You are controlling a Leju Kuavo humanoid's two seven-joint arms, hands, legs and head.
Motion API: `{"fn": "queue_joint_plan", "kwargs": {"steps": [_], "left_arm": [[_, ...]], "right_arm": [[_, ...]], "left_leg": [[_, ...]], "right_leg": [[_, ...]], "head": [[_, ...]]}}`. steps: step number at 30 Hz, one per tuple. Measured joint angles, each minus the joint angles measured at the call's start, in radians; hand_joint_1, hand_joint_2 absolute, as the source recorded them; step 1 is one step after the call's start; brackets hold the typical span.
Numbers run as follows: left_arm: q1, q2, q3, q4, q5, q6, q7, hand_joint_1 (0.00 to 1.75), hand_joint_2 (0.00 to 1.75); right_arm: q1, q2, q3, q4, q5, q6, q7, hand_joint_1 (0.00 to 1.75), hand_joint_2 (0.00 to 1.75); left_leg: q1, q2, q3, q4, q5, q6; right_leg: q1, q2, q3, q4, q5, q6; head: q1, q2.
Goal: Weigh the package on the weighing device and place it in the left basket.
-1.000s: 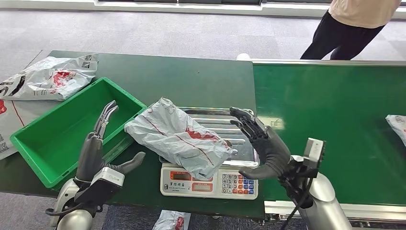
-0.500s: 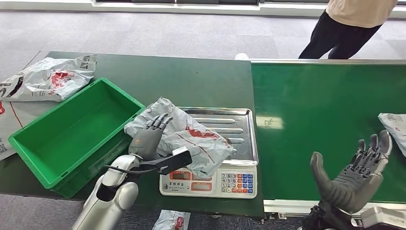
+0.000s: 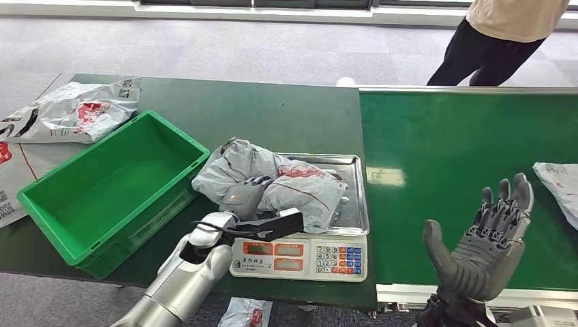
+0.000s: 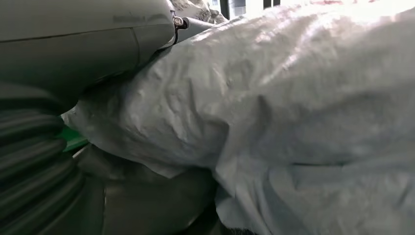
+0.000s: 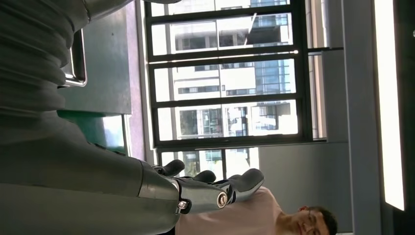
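Note:
A crumpled grey plastic package (image 3: 300, 185) with red print lies on the steel tray of the scale (image 3: 320, 257), its left end hanging over the tray edge toward the green basket (image 3: 102, 184). My left hand (image 3: 244, 196) grips the package at its near side, fingers curled into the bunched plastic. Up close in the left wrist view, the package (image 4: 293, 122) is wedged against my left hand (image 4: 98, 49). My right hand (image 3: 487, 238) is raised over the near edge of the conveyor, open, palm up, fingers apart and holding nothing; the right wrist view has that hand (image 5: 195, 191) against windows.
The green conveyor belt (image 3: 463, 150) runs to the right of the scale with another package (image 3: 557, 182) at its right edge. More packages (image 3: 71, 110) lie behind and left of the basket. A person (image 3: 501, 37) stands beyond the conveyor.
My left hand has closed into the package and bunched it up, shifting it right on the tray. My right hand has stayed open, moving up and right from the scale out over the conveyor.

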Motion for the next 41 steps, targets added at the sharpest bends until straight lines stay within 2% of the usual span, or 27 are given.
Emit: {"fn": "queue_joint_plan", "kwargs": {"steps": [5,10,20,23,27,32,33,36,37,41], "left_arm": [[-0.012,-0.016,0.000,0.028,0.009,0.017,-0.012,1.75,1.75],[0.004,-0.017,0.001,-0.005,0.043,0.052,-0.023,1.75,1.75],[0.091,0.015,0.066,-0.285,0.041,0.259,-0.051,1.75,1.75],[0.095,0.036,0.112,-0.415,-0.017,0.330,-0.033,1.75,1.75],[0.089,0.071,0.214,-0.549,-0.047,0.350,-0.003,1.75,1.75],[0.020,0.149,0.384,-0.576,-0.026,0.401,0.038,1.75,1.75],[0.006,0.162,0.415,-0.571,-0.022,0.408,0.042,1.65,1.75],[-0.029,0.210,0.491,-0.511,-0.038,0.417,0.063,0.34,1.75],[-0.038,0.228,0.517,-0.481,-0.047,0.419,0.067,0.00,1.75],[-0.045,0.266,0.577,-0.408,-0.068,0.423,0.055,0.00,1.75]], "right_arm": [[-0.010,0.002,0.000,0.004,-0.009,0.009,0.000,0.00,1.75],[-0.020,0.003,0.000,0.013,-0.022,0.008,0.000,0.00,1.75],[-0.023,0.011,0.000,0.036,-0.018,0.008,0.000,0.00,1.75],[-0.030,0.011,0.000,0.053,-0.028,0.003,0.000,0.00,1.75],[-0.037,0.011,0.000,0.078,-0.040,-0.015,0.001,0.00,1.75],[-0.042,0.002,0.011,0.098,-0.050,-0.075,0.001,0.00,1.75],[-0.041,0.000,0.013,0.099,-0.053,-0.082,0.001,0.00,1.75],[-0.035,-0.012,0.020,0.100,-0.058,-0.092,0.001,0.00,1.75],[-0.030,-0.017,0.023,0.100,-0.059,-0.093,0.001,0.00,1.75],[-0.009,-0.035,0.032,0.100,-0.064,-0.091,0.001,0.00,1.75]], "left_leg": [[0.000,0.000,0.001,0.000,0.001,0.000],[0.000,0.000,0.002,0.000,0.001,0.000],[0.000,0.000,-0.006,0.000,0.002,0.000],[0.000,0.000,-0.007,0.000,0.002,-0.001],[0.000,0.000,-0.007,0.000,0.002,-0.001],[0.001,0.001,-0.007,0.000,0.004,-0.004],[0.001,0.001,-0.007,0.000,0.004,-0.004],[0.001,0.001,-0.007,0.000,0.005,-0.004],[0.001,0.001,-0.007,0.000,0.005,-0.005],[0.001,0.002,-0.008,0.000,0.005,-0.005]], "right_leg": [[0.000,0.000,0.002,0.000,0.001,0.000],[0.000,0.000,0.001,0.000,0.001,0.000],[0.000,0.001,-0.007,0.001,0.001,0.000],[0.001,0.001,-0.008,0.001,0.002,-0.001],[0.001,0.001,-0.008,0.001,0.002,-0.001],[0.002,0.003,-0.011,0.001,0.003,-0.003],[0.002,0.003,-0.011,0.001,0.003,-0.003],[0.003,0.002,-0.011,0.002,0.003,-0.004],[0.003,0.002,-0.011,0.002,0.003,-0.004],[0.003,0.005,-0.012,0.002,0.004,-0.005]], "head": [[0.000,0.000],[0.000,0.000],[0.000,0.000],[0.000,0.000],[0.000,0.000],[0.000,0.000],[0.000,0.000],[0.000,0.000],[0.000,0.000],[0.000,0.000]]}}
